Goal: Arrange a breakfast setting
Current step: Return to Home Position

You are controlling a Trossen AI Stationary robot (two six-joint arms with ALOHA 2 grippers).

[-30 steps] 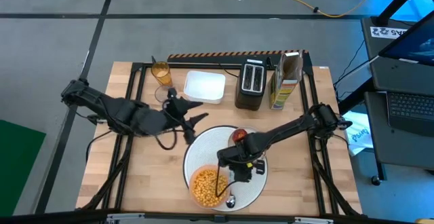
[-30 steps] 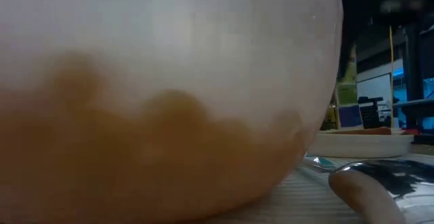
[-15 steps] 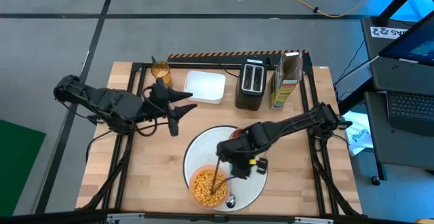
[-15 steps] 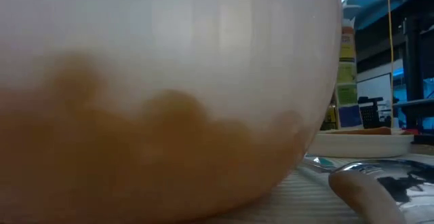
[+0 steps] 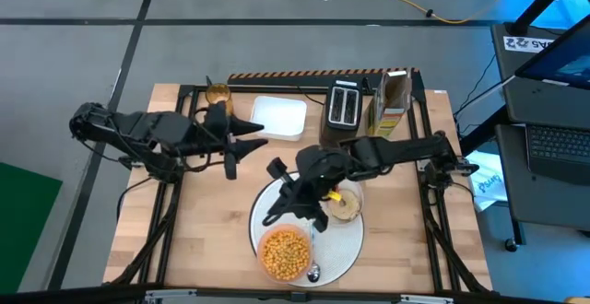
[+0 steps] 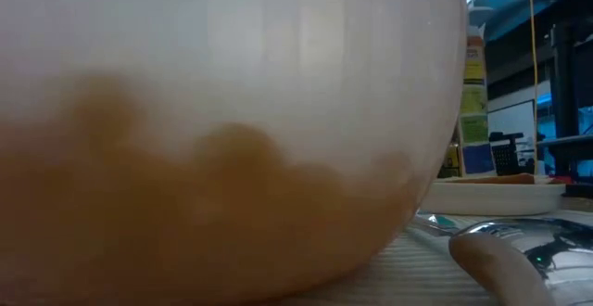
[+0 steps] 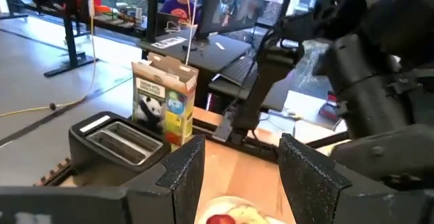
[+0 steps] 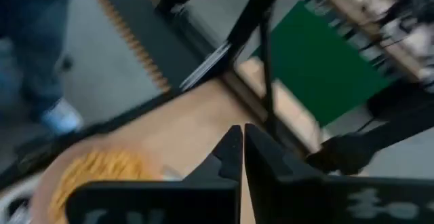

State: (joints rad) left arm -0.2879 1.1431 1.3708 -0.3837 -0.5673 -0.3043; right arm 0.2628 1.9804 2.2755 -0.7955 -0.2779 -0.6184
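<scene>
The round white placemat (image 5: 343,249) lies at the table's near middle. On it stand the orange bowl of yellow puffs (image 5: 284,253), the spoon (image 5: 313,269) beside the bowl, and the small plate with the bagel (image 5: 344,205). The bowl fills the low view (image 6: 232,139). The red apple shows in the left wrist view (image 7: 218,218). My right gripper (image 5: 271,219) is shut and empty above the placemat's left edge, beside the bowl (image 8: 102,173). My left gripper (image 5: 256,134) is open and empty over the table's left part, left of the white tray.
At the far edge stand a glass of orange liquid (image 5: 218,97), a white rectangular tray (image 5: 278,117), a black toaster (image 5: 341,112) and a cereal box (image 5: 387,109). Bare wood lies left and right of the placemat. A person's legs (image 8: 30,47) show beyond the table.
My right gripper has gone from above the small plate toward the table's left, across the placemat, and has turned about; the bagel on the plate now shows. My left gripper has drawn back from the placemat toward the table's far left.
</scene>
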